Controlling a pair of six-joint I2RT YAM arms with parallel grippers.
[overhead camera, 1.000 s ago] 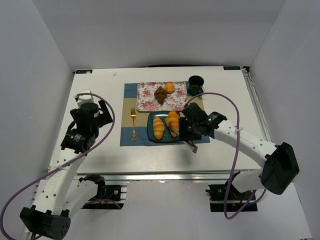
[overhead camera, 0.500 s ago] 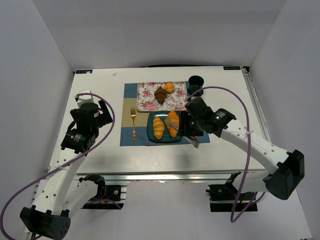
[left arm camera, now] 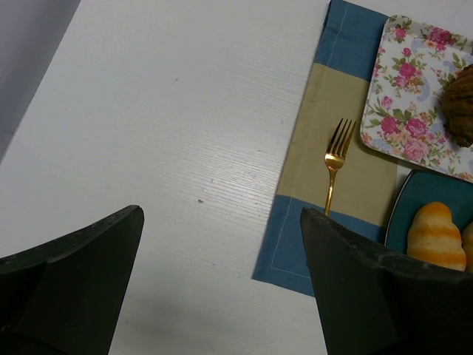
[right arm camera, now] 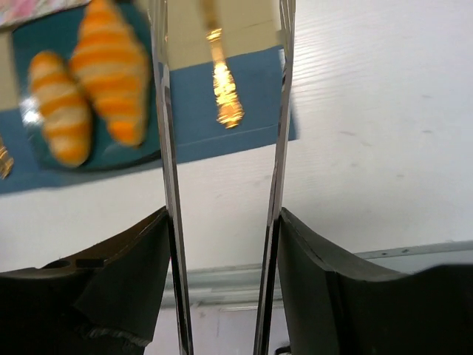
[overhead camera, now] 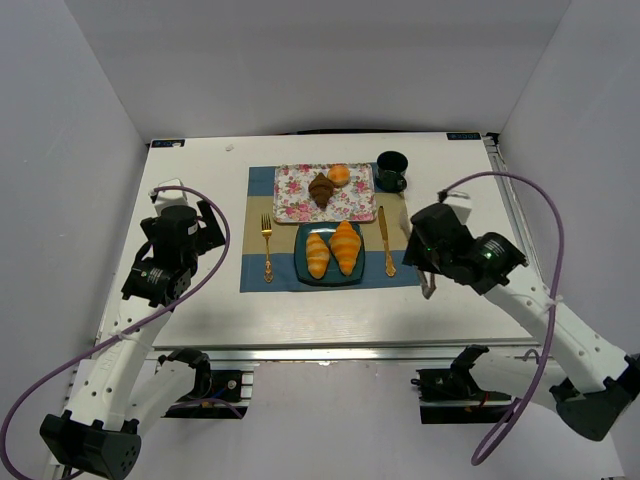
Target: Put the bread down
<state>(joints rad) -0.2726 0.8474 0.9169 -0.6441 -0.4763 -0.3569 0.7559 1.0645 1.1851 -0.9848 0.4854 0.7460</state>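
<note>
- Both pieces of bread are on the teal plate (overhead camera: 304,272): the left croissant (overhead camera: 318,255) and the right croissant (overhead camera: 346,247) lie side by side, touching or nearly so, lengthwise on the plate.
- The plate sits on the placemat (overhead camera: 256,272), between the fork (overhead camera: 267,245) and the knife (overhead camera: 385,240), just in front of the floral tray (overhead camera: 295,200).
- The tray only has the dark croissant (overhead camera: 321,190) and the little orange bun (overhead camera: 339,174) on it, and neither of those is our bread.
- The right claw (right arm camera: 222,222) has hold of a pair of metal tongs (right arm camera: 166,148), its fingers pressed on the two blades. The blades stand apart with nothing between them, so no bread is being carried.
- That arm hangs over bare bench (overhead camera: 470,200) to the right of the placemat, well apart from the plate.
- The left claw (left arm camera: 222,222) is spread wide and empty, parked over the bench to the left of the fork.
- My read: the placing step looks done, and we're at the tail end.
- Next move is probably just backing the right arm off and parking the tongs somewhere, without swinging them over the knife or the cup (overhead camera: 391,168).
</note>
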